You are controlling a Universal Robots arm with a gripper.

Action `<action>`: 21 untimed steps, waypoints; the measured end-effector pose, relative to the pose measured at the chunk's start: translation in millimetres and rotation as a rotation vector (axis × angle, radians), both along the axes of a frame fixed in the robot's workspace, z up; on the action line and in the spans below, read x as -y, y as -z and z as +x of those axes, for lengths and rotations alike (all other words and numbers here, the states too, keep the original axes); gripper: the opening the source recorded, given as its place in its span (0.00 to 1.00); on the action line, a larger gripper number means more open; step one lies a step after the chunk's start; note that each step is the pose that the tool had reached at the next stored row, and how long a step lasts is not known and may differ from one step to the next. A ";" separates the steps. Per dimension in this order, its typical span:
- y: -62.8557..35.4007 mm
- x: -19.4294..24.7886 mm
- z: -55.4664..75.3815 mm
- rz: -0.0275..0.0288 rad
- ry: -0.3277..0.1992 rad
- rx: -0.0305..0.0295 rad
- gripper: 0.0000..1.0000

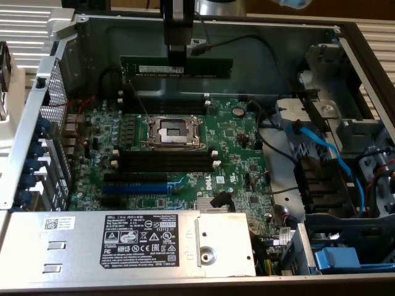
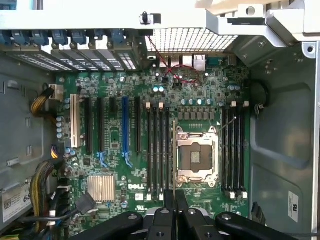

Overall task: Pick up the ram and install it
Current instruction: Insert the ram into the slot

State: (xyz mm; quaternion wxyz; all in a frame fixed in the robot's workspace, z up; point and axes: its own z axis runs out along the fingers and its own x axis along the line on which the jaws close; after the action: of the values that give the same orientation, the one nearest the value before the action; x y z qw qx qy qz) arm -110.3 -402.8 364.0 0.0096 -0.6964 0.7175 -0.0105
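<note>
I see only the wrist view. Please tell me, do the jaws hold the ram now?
Observer: Yes, the jaws are shut on the ram, near its middle.
Operator: Thank you. Is it seated in a slot?
Observer: No, it hangs level in the air above the board.

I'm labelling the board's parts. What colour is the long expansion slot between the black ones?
Blue. The expansion slot shows best in the wrist view.
</note>
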 end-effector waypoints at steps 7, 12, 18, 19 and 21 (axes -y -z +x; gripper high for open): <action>11.6 0.0 0.0 -0.0001 0.004 -0.0002 0.12; 12.4 0.1 0.0 -0.0001 0.004 -0.0002 0.12; 16.6 0.2 -2.6 0.0001 0.004 -0.0001 0.12; 17.0 0.3 -3.1 0.0000 0.004 -0.0001 0.12; 17.7 0.3 -3.7 0.0001 0.004 0.0000 0.12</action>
State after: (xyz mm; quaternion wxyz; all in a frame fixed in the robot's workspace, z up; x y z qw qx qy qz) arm -113.9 -403.1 346.2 0.0096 -0.6951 0.7188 -0.0105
